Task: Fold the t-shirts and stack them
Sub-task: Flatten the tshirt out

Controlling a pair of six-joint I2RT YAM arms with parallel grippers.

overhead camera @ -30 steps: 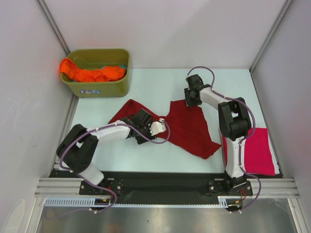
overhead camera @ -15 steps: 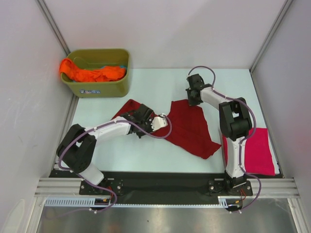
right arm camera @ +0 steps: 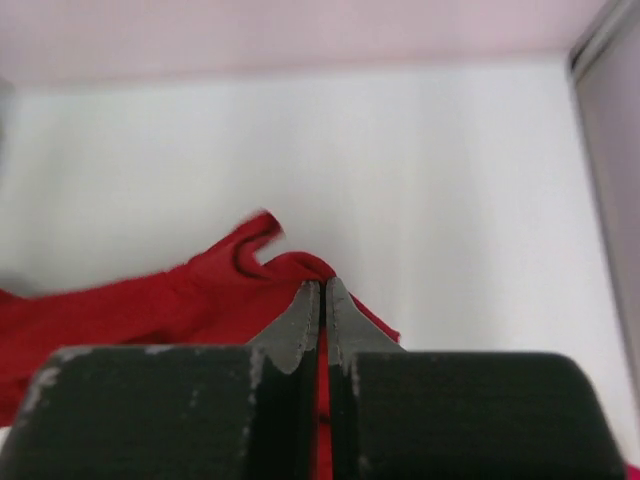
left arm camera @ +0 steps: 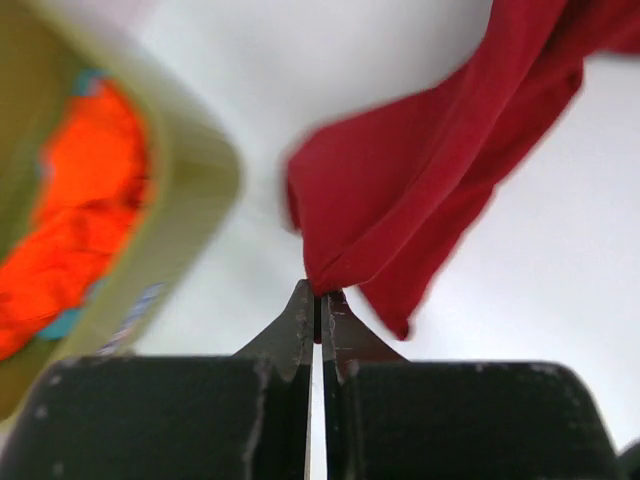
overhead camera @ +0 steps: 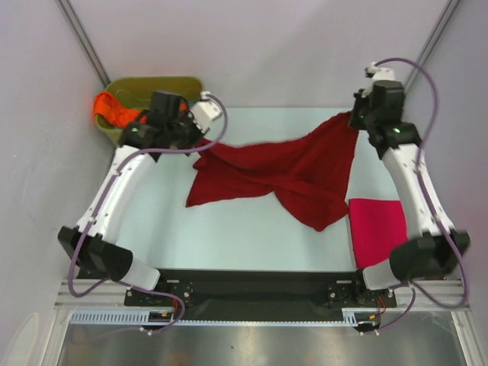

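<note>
Both arms have swung up and apart, hoisting the dark red cloth t-shirt (overhead camera: 297,168) by its upper edge, long axis left–right between them. The left gripper (left arm camera: 318,300) and right gripper (right arm camera: 322,295) each pinch a corner fully closed. The olive-green plastic tub (overhead camera: 137,85) holds a vivid orange t-shirt (overhead camera: 107,107). A magenta-pink t-shirt (overhead camera: 377,229) lies beside the right arm.

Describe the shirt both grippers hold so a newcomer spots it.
Over the pale table between the arms, a dark red t-shirt spans from the left gripper to the right gripper, each shut on an end. Unlike the magenta shirt lying flat at right and the orange shirt in the tub, it hangs lifted.
</note>
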